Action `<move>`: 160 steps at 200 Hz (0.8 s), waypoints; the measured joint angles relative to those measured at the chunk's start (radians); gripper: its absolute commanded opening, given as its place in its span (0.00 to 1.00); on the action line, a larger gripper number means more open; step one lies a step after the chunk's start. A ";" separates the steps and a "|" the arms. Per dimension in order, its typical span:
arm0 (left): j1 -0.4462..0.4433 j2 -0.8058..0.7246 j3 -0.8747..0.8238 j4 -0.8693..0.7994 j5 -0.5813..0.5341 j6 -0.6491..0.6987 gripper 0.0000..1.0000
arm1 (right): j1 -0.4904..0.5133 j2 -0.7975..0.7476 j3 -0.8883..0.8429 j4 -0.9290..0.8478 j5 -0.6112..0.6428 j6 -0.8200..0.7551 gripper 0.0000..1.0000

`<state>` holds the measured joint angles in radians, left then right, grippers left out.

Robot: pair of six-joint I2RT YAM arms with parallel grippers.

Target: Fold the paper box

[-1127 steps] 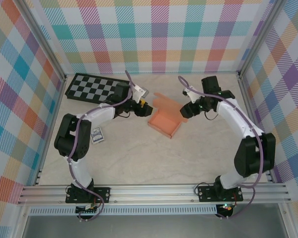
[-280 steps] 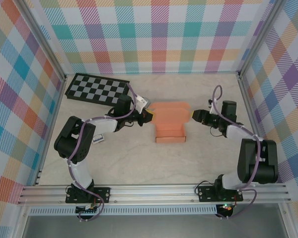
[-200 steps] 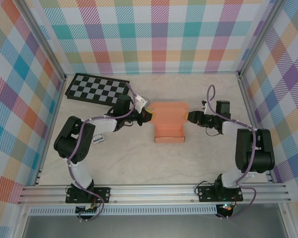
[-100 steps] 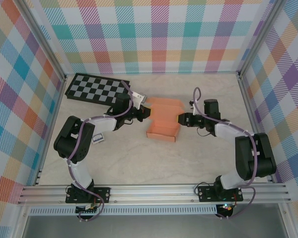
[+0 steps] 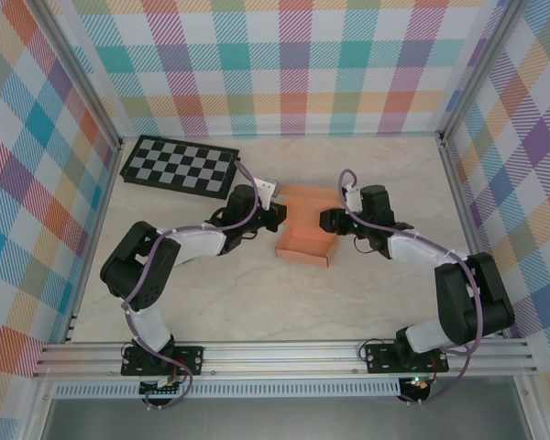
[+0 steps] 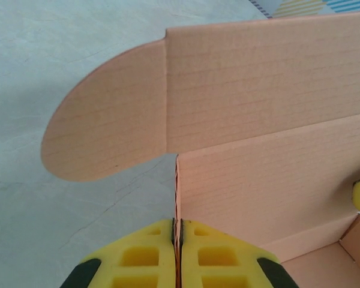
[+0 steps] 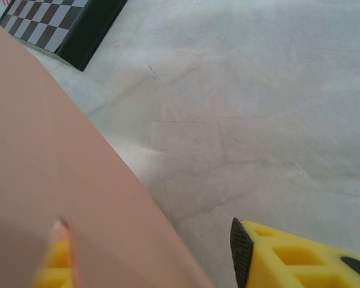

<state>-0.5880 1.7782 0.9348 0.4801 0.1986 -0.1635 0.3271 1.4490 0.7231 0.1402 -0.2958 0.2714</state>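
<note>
The salmon-orange paper box stands half formed at mid table, its tray open upward and its lid panel raised behind. My left gripper is shut on the left edge of the box's lid panel; in the left wrist view the yellow pads pinch that edge, with a rounded flap sticking out to the left. My right gripper sits at the box's right side, open. In the right wrist view a card panel lies against its left finger, and the right finger stands free over the table.
A black-and-grey checkerboard lies at the back left, also seen in the right wrist view. Plaid walls and metal rails close in the marble-look table.
My right gripper has moved slightly beside the box. The box has shifted and turned slightly, and the left gripper has closed on it.
</note>
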 measured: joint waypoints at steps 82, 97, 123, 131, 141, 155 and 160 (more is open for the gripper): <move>0.000 -0.020 -0.003 -0.009 -0.123 0.029 0.03 | -0.141 -0.218 -0.095 -0.001 -0.151 0.097 0.59; 0.000 -0.020 -0.006 -0.008 -0.137 0.029 0.02 | -0.195 -0.245 -0.119 0.001 -0.175 0.166 0.54; 0.000 -0.021 -0.014 -0.004 -0.164 0.029 0.02 | -0.290 -0.238 -0.117 -0.018 -0.218 0.290 0.50; 0.000 -0.022 -0.014 -0.004 -0.169 0.029 0.02 | -0.310 -0.225 -0.103 -0.039 -0.232 0.322 0.49; 0.000 -0.022 -0.014 -0.005 -0.175 0.029 0.03 | -0.327 -0.201 -0.076 -0.063 -0.252 0.356 0.53; 0.000 -0.023 -0.014 -0.006 -0.183 0.037 0.04 | -0.342 -0.154 -0.002 -0.143 -0.262 0.389 0.65; 0.000 -0.024 -0.014 -0.006 -0.186 0.042 0.04 | -0.348 -0.134 0.037 -0.183 -0.260 0.392 0.65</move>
<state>-0.5877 1.7546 0.9203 0.4736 0.0128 -0.1219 -0.0204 1.3155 0.7597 -0.0433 -0.5560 0.6636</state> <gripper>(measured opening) 0.048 0.617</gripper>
